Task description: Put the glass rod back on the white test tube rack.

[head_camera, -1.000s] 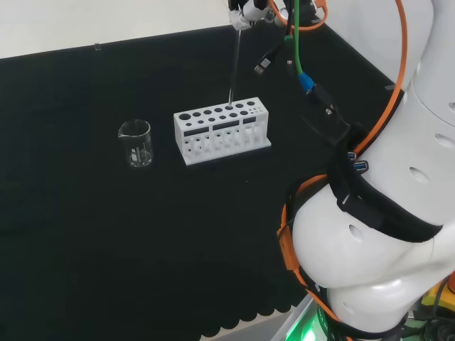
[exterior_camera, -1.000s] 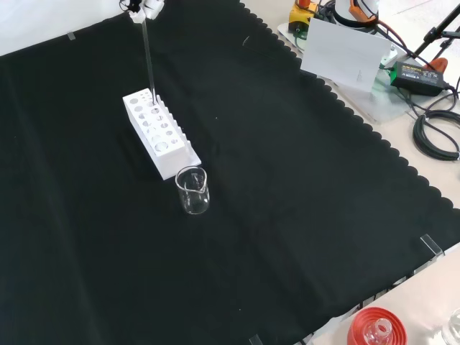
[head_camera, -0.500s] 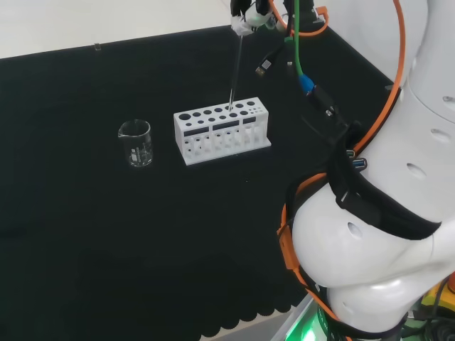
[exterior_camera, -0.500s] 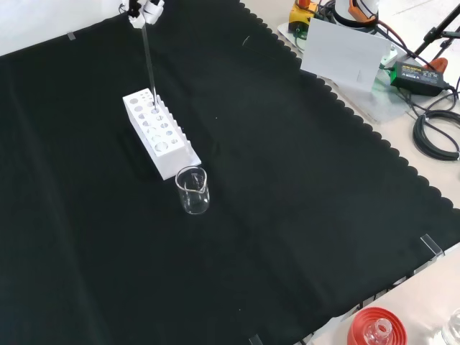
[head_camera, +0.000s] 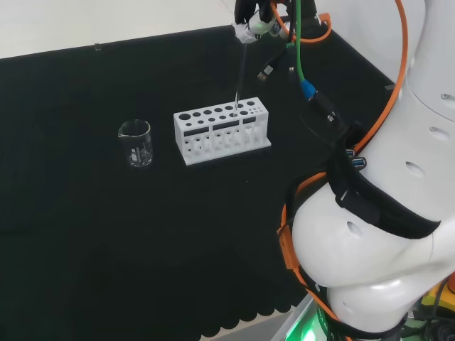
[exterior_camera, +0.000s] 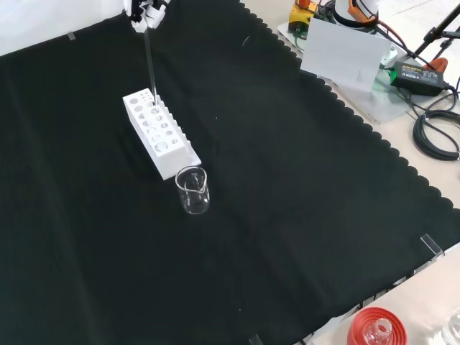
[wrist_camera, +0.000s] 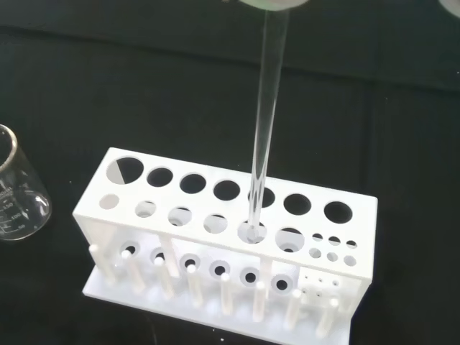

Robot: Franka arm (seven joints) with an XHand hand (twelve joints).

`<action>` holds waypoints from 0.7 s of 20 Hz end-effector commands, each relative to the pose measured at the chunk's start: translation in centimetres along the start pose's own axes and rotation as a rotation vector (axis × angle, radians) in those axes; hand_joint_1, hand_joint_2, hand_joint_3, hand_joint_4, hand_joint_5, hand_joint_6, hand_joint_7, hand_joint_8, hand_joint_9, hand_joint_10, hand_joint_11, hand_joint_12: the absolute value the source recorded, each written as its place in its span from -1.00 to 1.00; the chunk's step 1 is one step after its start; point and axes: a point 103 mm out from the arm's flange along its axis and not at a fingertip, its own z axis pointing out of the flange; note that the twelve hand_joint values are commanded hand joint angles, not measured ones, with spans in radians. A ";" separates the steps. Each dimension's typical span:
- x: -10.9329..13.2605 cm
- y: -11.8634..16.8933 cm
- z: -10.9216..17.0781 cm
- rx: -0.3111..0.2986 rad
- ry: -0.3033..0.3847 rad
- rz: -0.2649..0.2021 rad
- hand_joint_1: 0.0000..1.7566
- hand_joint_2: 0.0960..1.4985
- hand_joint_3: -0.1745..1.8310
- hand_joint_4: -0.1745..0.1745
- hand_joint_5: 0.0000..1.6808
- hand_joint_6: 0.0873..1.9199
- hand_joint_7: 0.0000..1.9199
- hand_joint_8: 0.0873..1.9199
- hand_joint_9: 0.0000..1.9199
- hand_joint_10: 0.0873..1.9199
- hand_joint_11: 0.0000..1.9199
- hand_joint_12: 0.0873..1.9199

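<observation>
The white test tube rack [head_camera: 222, 130] [exterior_camera: 159, 135] [wrist_camera: 223, 244] stands on the black cloth. A thin clear glass rod [head_camera: 239, 74] [exterior_camera: 150, 66] [wrist_camera: 263, 144] hangs nearly upright over it. In the wrist view the rod's lower tip sits in a hole of the rack's front row. The black and white hand [head_camera: 252, 15] [exterior_camera: 145, 10] pinches the rod's upper end, high above the rack near the top edge of the head and front views.
An empty clear glass beaker [head_camera: 136, 143] [exterior_camera: 192, 190] [wrist_camera: 18, 190] stands close to one end of the rack. A red ribbed stand [exterior_camera: 375, 329] sits at the cloth's near edge in the front view. The arm's white links [head_camera: 387, 206] rise at the head view's right.
The hand has come down a little with the rod, and the rod's tip has sunk lower into the rack hole.
</observation>
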 end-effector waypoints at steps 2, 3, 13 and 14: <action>-0.3 0.0 0.4 0.006 0.004 0.005 0.39 0.40 -1.00 -1.00 0.51 -0.48 0.67 -0.24 0.94 -0.62 0.73 -0.27; -0.4 0.0 0.5 0.006 0.005 0.007 0.39 0.40 -1.00 -1.00 0.51 -0.48 0.67 -0.24 0.94 -0.62 0.73 -0.27; 0.9 2.1 1.3 0.021 -0.005 -0.020 0.39 0.40 -1.00 -1.00 0.51 -0.48 0.67 -0.24 0.94 -0.62 0.73 -0.27; 1.0 2.4 1.3 0.021 -0.005 -0.024 0.39 0.40 -1.00 -1.00 0.51 -0.48 0.67 -0.24 0.94 -0.62 0.73 -0.27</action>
